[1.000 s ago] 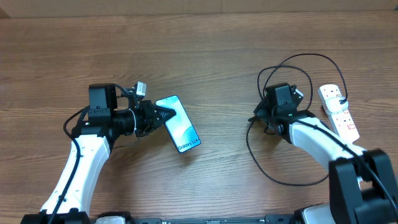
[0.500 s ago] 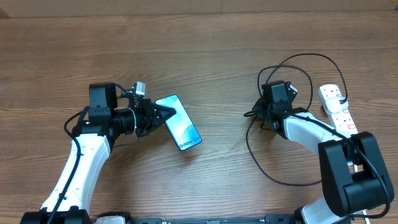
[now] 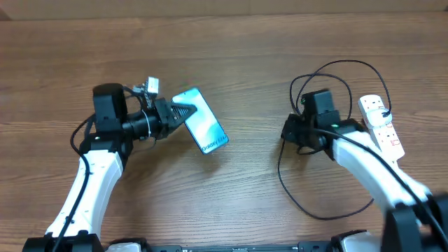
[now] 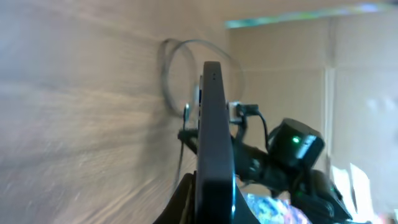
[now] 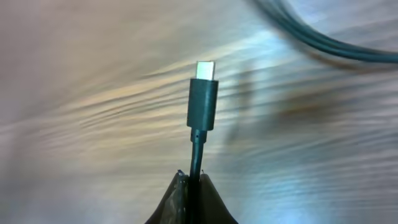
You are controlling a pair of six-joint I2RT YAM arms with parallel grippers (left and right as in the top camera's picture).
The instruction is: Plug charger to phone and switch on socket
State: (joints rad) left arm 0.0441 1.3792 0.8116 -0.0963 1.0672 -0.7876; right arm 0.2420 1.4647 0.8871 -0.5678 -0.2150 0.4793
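The phone [image 3: 206, 126], its blue-and-white screen facing up, is lifted at a tilt off the wooden table, with my left gripper [image 3: 183, 115] shut on its left end. The left wrist view shows the phone [image 4: 211, 130] edge-on between that gripper's [image 4: 208, 202] jaws. The charger [image 3: 350, 61] loops in black coils at the right. My right gripper [image 3: 287, 133] is shut on the cable just behind its plug tip [image 5: 204, 99], which sticks out ahead of the right gripper [image 5: 193, 182] with its metal end bare. The white socket [image 3: 381, 124] lies at the far right, beside the right arm.
The charger's lower loop [image 3: 308, 203] trails on the table under the right arm. The right arm [image 4: 292, 146] shows beyond the phone in the left wrist view. A strip of cardboard [image 3: 224, 7] runs along the table's far edge.
My right gripper has shut on the charger cable near the plug and shifted slightly. The left arm has raised the phone a little towards the far side.
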